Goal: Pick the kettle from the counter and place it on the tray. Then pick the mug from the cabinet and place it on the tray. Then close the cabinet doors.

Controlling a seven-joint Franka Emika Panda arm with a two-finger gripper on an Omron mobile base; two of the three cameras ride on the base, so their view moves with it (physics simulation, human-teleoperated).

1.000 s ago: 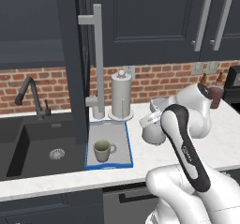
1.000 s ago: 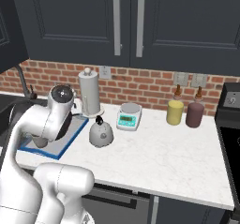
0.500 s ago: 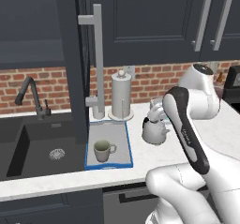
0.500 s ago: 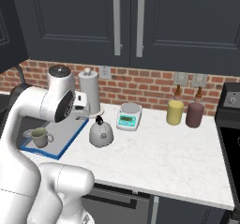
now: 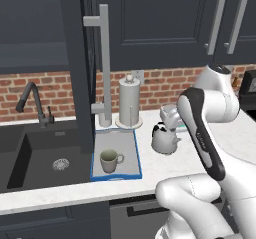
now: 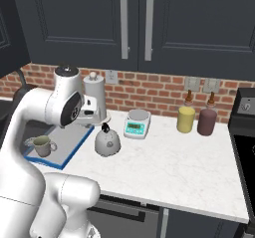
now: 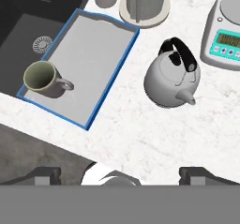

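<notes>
Gripper (image 7: pixel 120 174): jaws fully apart, holding nothing, looking down over the white marbled counter (image 7: pixel 154 134) from above.

Kettle (image 7: pixel 171 80): upright on counter, just beside the tray's (image 7: pixel 101 49) long blue rim, not on it. Dark arched handle runs over the lid; spout points toward the lower right of hand view. In right base view the kettle (image 6: pixel 107 141) sits between tray (image 6: pixel 69 145) and digital scale (image 6: pixel 137 124).

Mug (image 7: pixel 44 79): already on tray, near end, loop handle toward kettle side. Left base view agrees: mug (image 5: pixel 109 160) inside rim of tray (image 5: pixel 125 148). Far half of tray bare.

Cabinet door (image 5: pixel 82 58) stands open over the sink (image 5: pixel 45 153) side, bar handle edge-on. Paper-towel roll (image 5: pixel 129 102) behind tray.

Judgement: step in hand = kettle pickup; mug part looks done, doors not yet closed.

Recommendations:
- Centre gripper over handle arch, fingers either side of the thin bar, across its run, not along it.
- Descend straight; keep clear of spout and scale.
- Close on handle top; body too wide and round for a sure hold.
- Lift enough to clear blue rim; set down on bare far half, apart from mug.
- Watch paper-towel roll and open door during the transfer.
</notes>
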